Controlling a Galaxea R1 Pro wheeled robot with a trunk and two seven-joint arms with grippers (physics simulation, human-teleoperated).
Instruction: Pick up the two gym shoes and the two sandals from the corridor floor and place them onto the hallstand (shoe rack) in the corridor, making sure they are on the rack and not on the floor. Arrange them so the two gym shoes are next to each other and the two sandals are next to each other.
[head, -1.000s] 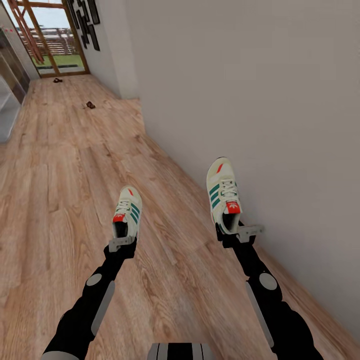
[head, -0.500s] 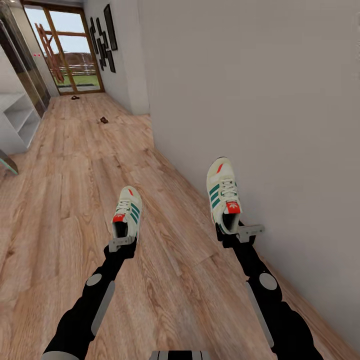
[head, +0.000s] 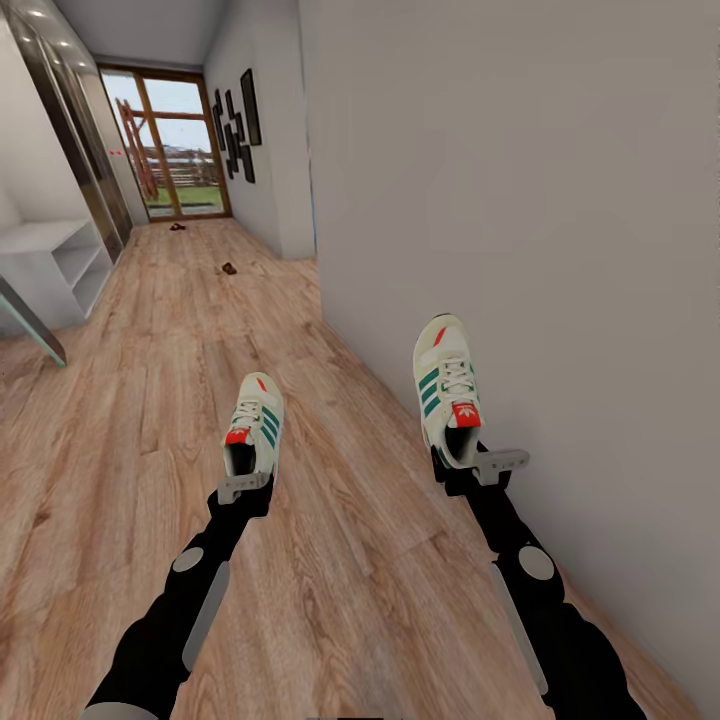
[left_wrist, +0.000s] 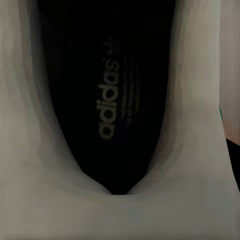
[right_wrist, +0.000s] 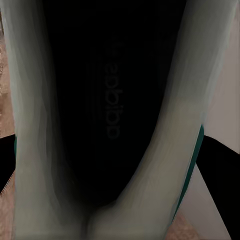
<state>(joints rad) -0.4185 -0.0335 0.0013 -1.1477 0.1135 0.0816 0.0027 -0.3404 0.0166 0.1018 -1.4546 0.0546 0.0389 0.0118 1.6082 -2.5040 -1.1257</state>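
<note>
I hold one cream gym shoe (head: 256, 425) in my left gripper (head: 245, 487), which is shut on its heel. My right gripper (head: 470, 470) is shut on the heel of the other gym shoe (head: 447, 385), close to the wall. Both shoes hang above the corridor floor (head: 130, 430). The left wrist view looks into the dark inside of its shoe (left_wrist: 115, 100); the right wrist view does the same with the other shoe (right_wrist: 115, 110). Two small brown sandals lie far down the corridor, one (head: 228, 268) nearer and one (head: 177, 227) by the glass door. The white hallstand (head: 55, 262) stands at the left.
A plain grey wall (head: 520, 200) runs close along my right side. A mirrored wardrobe (head: 70, 120) lines the left wall beyond the hallstand. A glass door (head: 170, 150) closes the far end, with dark picture frames (head: 238, 125) on the right wall.
The whole picture has shifted: the camera has tilted up and turned, bringing the hallstand, wardrobe and ceiling into view. Both grippers and their shoes keep the same place in the picture.
</note>
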